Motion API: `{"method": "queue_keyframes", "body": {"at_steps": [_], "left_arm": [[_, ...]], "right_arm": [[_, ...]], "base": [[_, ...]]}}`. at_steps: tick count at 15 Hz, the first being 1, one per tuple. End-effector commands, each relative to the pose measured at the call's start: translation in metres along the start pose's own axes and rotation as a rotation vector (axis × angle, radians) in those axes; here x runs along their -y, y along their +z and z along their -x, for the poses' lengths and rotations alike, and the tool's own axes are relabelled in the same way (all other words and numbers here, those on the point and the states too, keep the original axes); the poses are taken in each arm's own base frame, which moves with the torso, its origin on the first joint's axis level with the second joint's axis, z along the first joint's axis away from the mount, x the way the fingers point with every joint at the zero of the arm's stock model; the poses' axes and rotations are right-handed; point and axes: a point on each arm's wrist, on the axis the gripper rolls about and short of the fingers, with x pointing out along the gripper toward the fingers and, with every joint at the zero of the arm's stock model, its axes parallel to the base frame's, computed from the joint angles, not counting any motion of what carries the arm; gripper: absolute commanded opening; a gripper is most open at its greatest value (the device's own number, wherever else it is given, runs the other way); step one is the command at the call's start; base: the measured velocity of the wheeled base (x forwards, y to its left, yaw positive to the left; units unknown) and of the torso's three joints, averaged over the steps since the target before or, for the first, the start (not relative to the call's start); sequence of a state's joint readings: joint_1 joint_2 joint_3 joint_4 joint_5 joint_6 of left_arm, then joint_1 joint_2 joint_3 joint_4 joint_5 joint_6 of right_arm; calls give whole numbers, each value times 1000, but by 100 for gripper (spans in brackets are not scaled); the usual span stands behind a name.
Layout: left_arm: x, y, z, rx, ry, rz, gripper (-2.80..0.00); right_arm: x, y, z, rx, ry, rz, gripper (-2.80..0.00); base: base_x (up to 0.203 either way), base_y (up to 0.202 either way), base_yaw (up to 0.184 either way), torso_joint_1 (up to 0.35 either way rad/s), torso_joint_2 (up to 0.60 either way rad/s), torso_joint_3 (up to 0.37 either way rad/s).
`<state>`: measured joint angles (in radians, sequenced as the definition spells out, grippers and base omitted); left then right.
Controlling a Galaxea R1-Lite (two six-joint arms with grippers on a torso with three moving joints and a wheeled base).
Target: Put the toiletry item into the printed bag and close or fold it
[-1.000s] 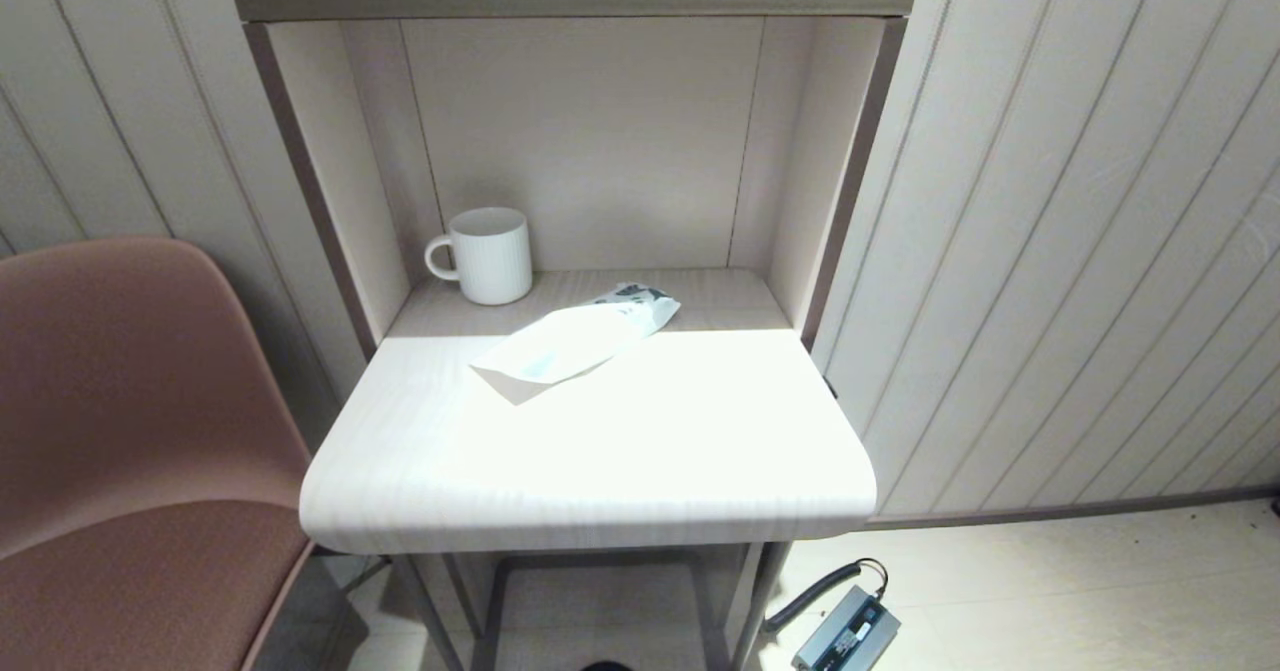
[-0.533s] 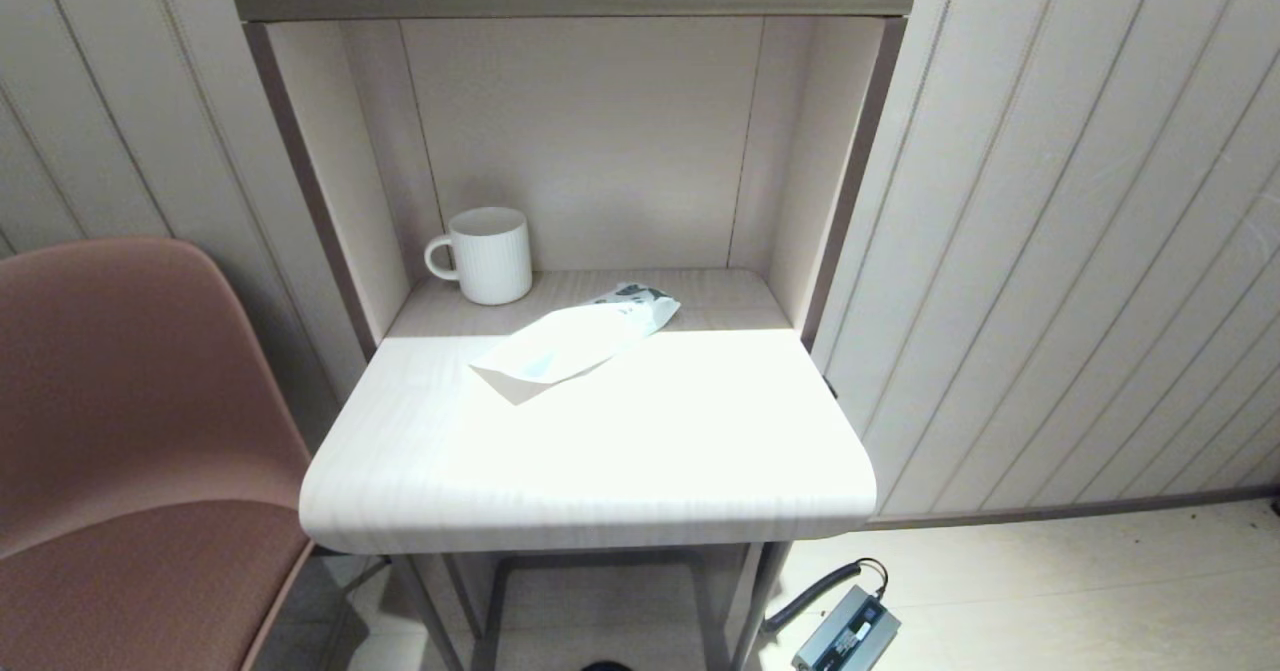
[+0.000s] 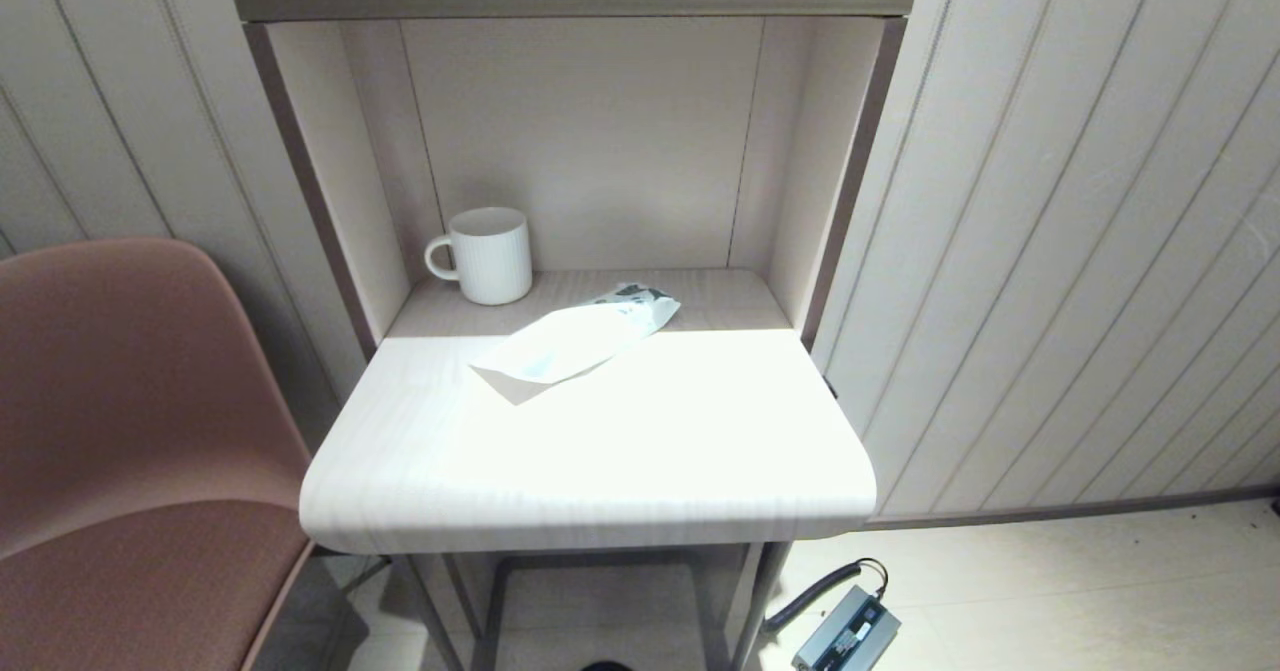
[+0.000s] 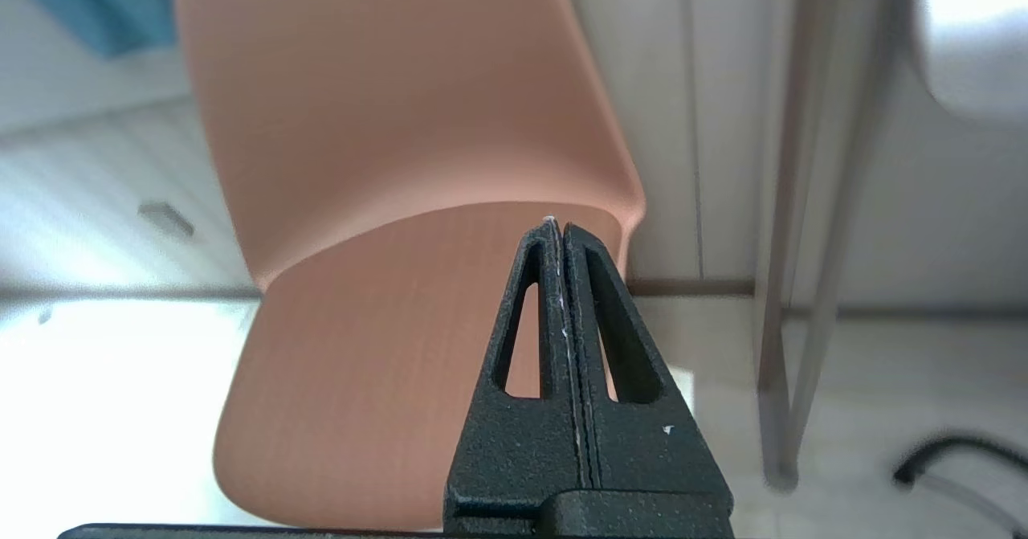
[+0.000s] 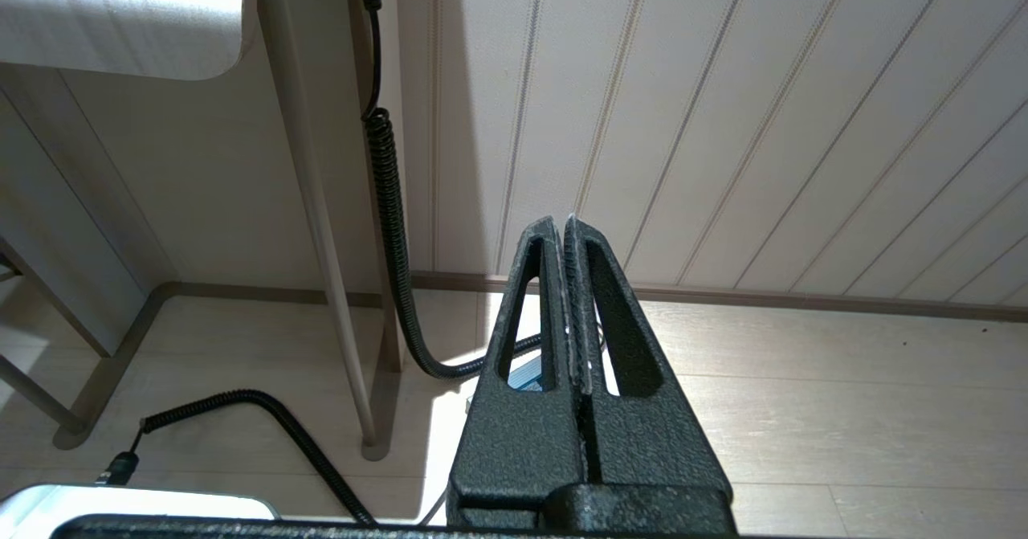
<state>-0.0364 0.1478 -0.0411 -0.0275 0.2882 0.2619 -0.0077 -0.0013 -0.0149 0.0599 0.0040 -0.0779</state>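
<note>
The printed bag, a white pouch with dark blue print at its far end, lies flat on the small desk, slanting from front left to back right. No tube shows anywhere; it is hidden or out of view. Neither arm appears in the head view. My left gripper hangs low beside the chair, shut and empty. My right gripper hangs low over the floor to the right of the desk, shut and empty too.
A white ribbed mug stands at the back left of the alcove, just left of the bag. A pink chair is close on the desk's left. A power brick and coiled cable lie on the floor right of the desk leg.
</note>
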Motion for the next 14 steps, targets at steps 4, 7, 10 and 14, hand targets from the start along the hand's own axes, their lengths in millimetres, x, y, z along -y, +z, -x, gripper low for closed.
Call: {"method": "queue_keyframes", "body": {"at_steps": [4,7,10,14], "left_arm": [[9,-15,15,73,-343,72,-280],[9,-18,14,23,-263,189,-280],[8,-17,14,24,-257,219,-280],[8,-17,14,27,-251,262,-280]], "right_arm": [[0,0,0,-1,-1,-4,-280],[0,0,0,1,-4,-23,-280],[0,0,0,6,-7,-44,-280],[0,2,0,12,-2,-46,-280]], "base": [[0,0,0,0,0,0],[0,0,0,0,0,0],[0,0,0,0,0,0],[0,0,0,0,0,0]]}}
